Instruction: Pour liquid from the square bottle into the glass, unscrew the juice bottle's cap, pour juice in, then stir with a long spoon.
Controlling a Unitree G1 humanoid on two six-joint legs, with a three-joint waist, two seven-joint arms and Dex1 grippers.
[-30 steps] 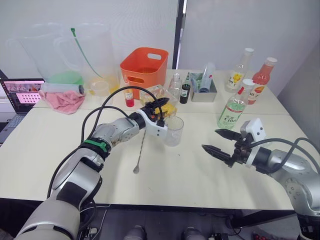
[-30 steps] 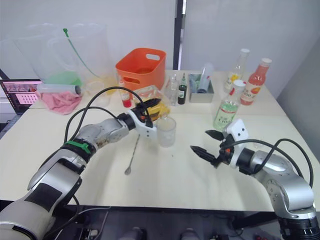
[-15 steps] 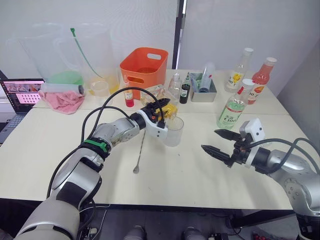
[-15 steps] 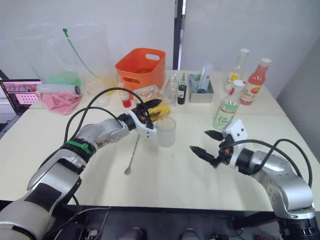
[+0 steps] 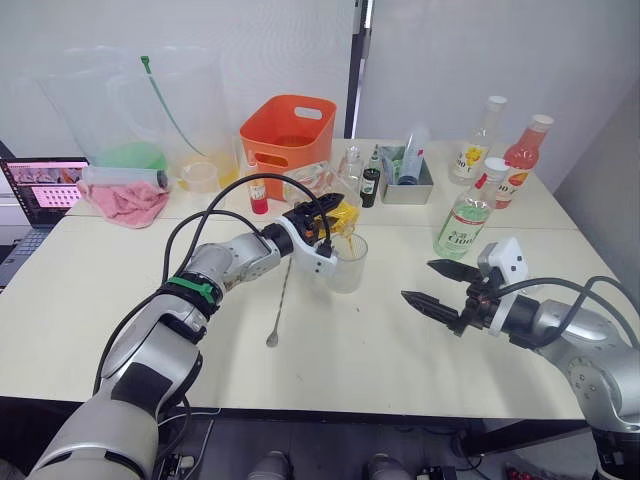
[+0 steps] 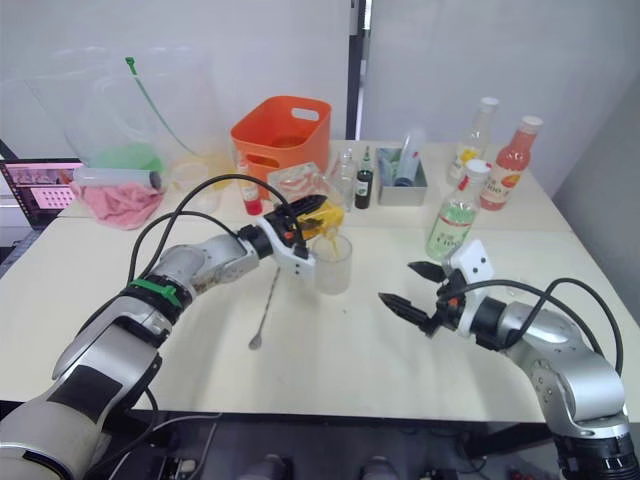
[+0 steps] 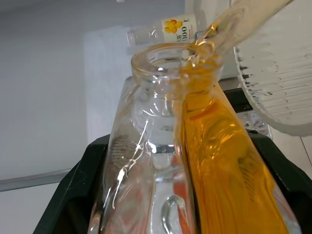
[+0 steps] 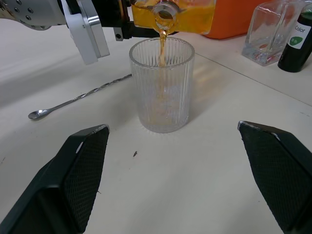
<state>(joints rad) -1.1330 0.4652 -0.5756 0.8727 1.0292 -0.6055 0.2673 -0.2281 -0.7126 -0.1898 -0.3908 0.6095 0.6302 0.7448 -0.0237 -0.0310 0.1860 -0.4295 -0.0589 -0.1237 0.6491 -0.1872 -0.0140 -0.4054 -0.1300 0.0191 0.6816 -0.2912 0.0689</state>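
Square bottle (image 8: 174,10), clamped in the left gripper (image 5: 322,216), sits tilted at the centre of the left eye frame, its neck over the glass (image 8: 161,86). A thin stream of golden liquid (image 8: 160,46) falls from its mouth into the ribbed glass, which stands upright on the table (image 5: 90,290) with a shallow golden layer at its bottom. In the left wrist view the bottle is roughly half full, the liquid (image 7: 224,161) pooled along one flat side.

The right gripper (image 5: 437,284) hovers at lower right of the frame, its two black fingers (image 8: 83,173) spread wide, empty, pointing at the glass.

One long spoon (image 5: 280,298) lies flat on the table just left of the glass, bowl toward the frame's bottom.

The juice bottle (image 5: 465,218) stands capped at right centre, pale liquid inside. Behind it, at upper right, are two more bottles: one yellow-labelled (image 5: 477,128), one pink (image 5: 519,160). One orange bin (image 5: 288,130) stands at upper centre, and a small grey tray (image 5: 408,180) holding bottles sits to its right. One pink cloth (image 5: 128,200) lies at upper left.
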